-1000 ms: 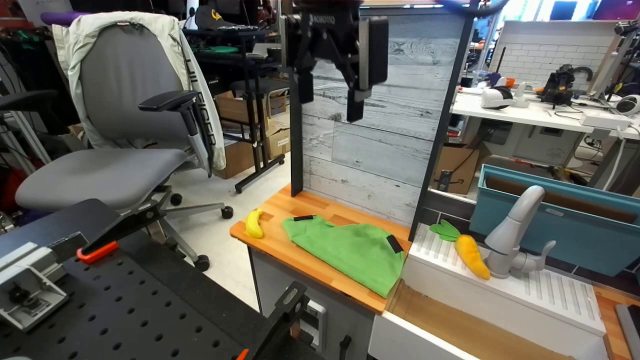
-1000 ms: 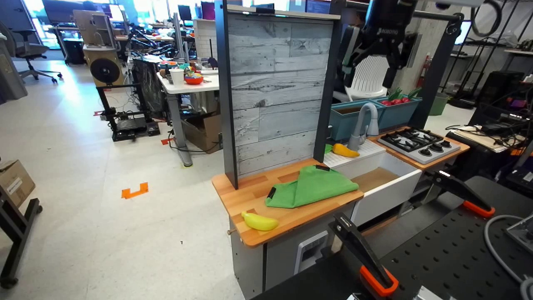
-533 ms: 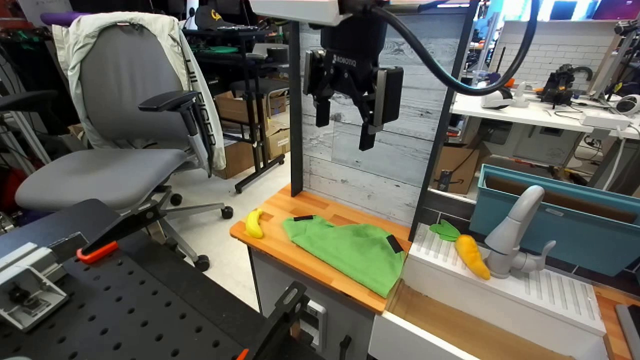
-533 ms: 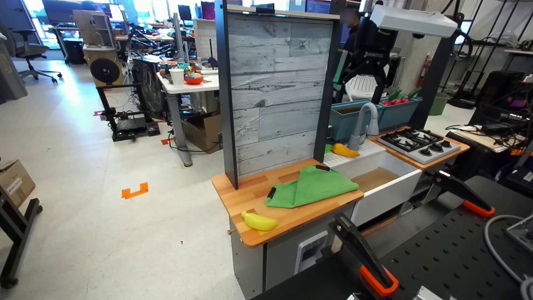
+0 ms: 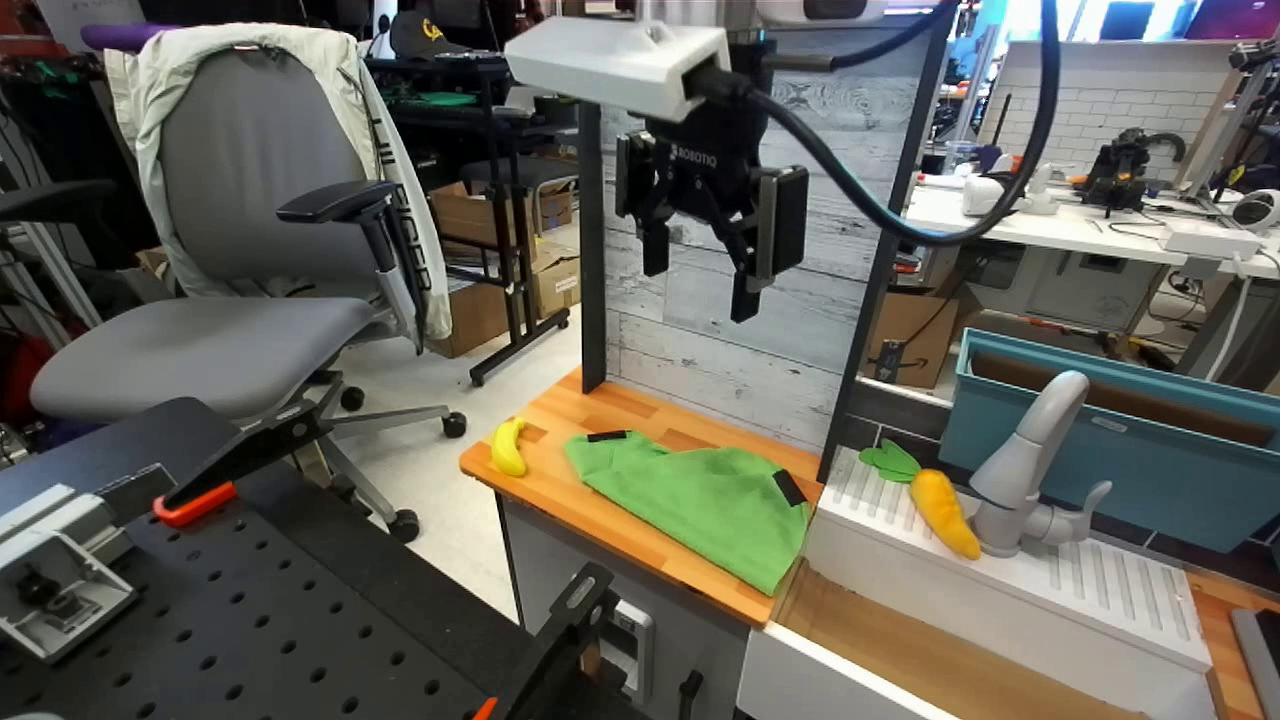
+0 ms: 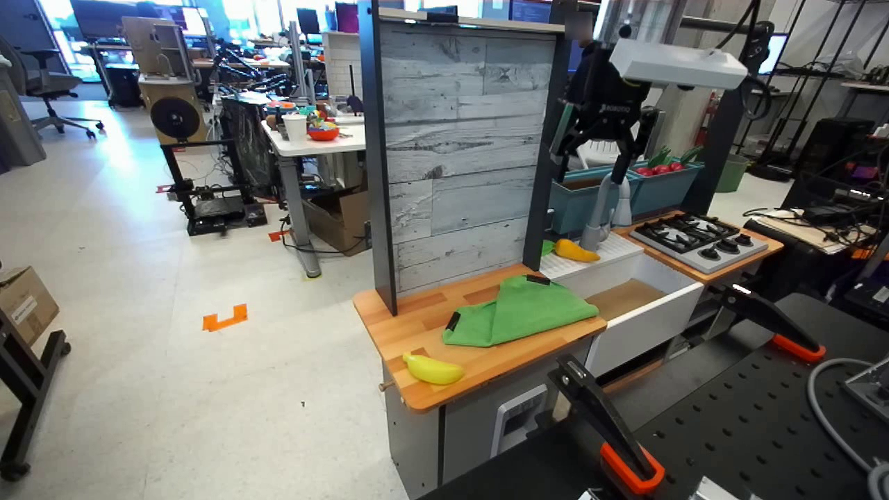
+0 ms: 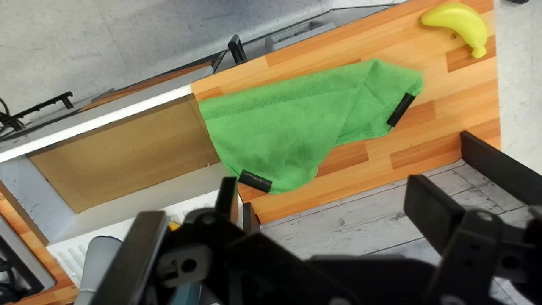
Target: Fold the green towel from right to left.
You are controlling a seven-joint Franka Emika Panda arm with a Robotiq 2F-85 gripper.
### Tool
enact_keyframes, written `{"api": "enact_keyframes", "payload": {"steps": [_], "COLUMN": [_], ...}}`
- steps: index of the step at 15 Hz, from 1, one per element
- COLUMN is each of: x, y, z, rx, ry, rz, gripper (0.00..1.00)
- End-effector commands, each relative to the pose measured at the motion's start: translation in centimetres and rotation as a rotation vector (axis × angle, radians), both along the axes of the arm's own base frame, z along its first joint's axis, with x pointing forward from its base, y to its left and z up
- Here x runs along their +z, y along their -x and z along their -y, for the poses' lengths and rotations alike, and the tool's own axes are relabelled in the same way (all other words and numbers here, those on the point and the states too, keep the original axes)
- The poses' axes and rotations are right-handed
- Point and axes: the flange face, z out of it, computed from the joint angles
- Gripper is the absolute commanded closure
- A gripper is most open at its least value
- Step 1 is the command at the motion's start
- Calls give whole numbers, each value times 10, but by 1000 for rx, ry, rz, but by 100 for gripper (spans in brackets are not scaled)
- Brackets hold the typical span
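Your Robotiq gripper (image 5: 700, 280) hangs in the air above the wooden countertop (image 5: 580, 405), its fingers spread well apart with nothing between them. The green towel (image 7: 292, 127) lies on that countertop between the sink basin (image 7: 123, 152) and the toy banana (image 7: 461, 25): in the wrist view you have the basin toward the towel's nine o'clock and the banana near its two. The sink-side black strip (image 7: 255, 181) sits about seven o'clock on the cloth, the banana-side black strip (image 7: 401, 109) about three.

Both exterior views put the sink end on the right, so treat reaching that end as your step in hand. The wrist view reads turned about; there, your fold should run from nine o'clock toward three.

Come straight down at the sink-side edge, not the middle, and turn the wrist first: the line between your fingertips runs more along the strip than across it, and a pinch across should bite better. You can't easily tell whether the cloth there is one layer or two, so check what you've caught before lifting. Mind the black post (image 6: 541, 201) just beside that strip; the front corner probably gives you more room. Then lift gently, carry the edge in a low arc, and lay it down short of the banana.
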Motion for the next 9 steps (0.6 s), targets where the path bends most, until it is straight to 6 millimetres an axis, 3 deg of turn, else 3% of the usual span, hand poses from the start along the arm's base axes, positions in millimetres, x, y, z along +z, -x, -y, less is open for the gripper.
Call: {"api": "enact_keyframes", "payload": {"steps": [1, 5, 9], "x": [-38, -76, -107], "y": [-8, -15, -32], "z": [18, 41, 53], "rx": [14, -27, -45], "ry": [38, 56, 61], "rz": [6, -30, -56], "gripper": [0, 0, 0]}}
